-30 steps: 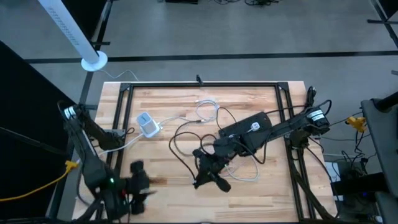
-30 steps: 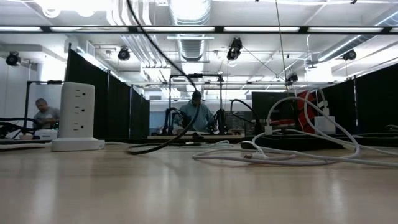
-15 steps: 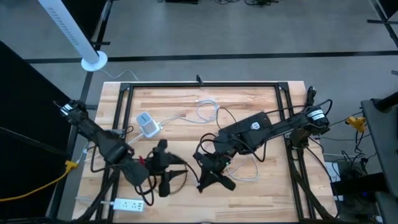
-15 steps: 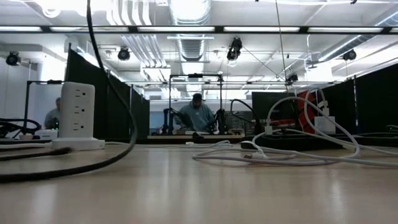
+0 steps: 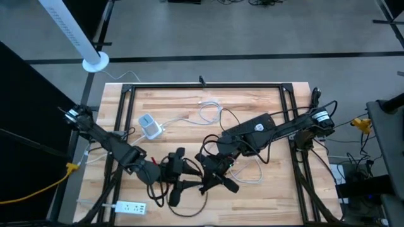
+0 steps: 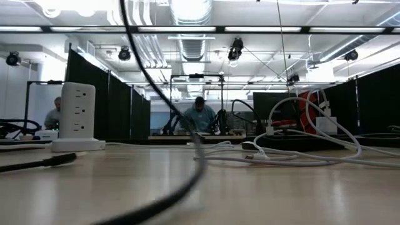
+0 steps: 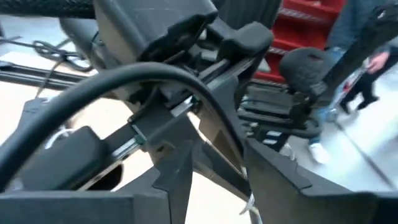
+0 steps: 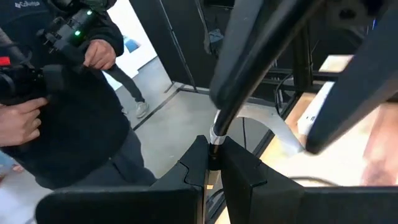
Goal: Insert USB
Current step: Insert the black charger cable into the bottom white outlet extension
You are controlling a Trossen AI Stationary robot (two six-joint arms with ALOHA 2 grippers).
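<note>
My left gripper (image 5: 188,176) and my right gripper (image 5: 208,178) face each other closely above the table's near middle. A thick black cable (image 7: 155,74) arches in front of my left gripper (image 7: 217,165) and runs down between its parted fingers. The same cable (image 6: 181,119) hangs from above in the low view and trails onto the wood. My right gripper (image 8: 213,155) is shut on a thin black cord (image 8: 249,74). I cannot make out a USB plug. A white charger block (image 5: 150,126) (image 6: 78,119) stands upright on its base at the left. My left gripper has the black cable between its fingers, against the inner side of one finger (image 7: 267,168). The cable (image 7: 239,155) arches up and back from there; what lies deeper between the fingers is hidden. My right gripper pinches the cord's end between its two fingertips, just below a pale ring (image 8: 216,133). The cord rises from the fingers, clear of the table.
A white cable (image 5: 211,113) (image 6: 300,156) coils on the far middle of the table. A thin black cable (image 5: 177,148) loops beside the arms. A white power strip (image 5: 129,206) lies at the near left corner. A person (image 8: 56,112) stands close by beyond the table.
My left gripper has swung from the table's near left corner toward the right and a little up, levelling out, until it stands close before my right gripper. The black cable has come along with it, its hanging part swinging across the low view. The power strip now shows.
</note>
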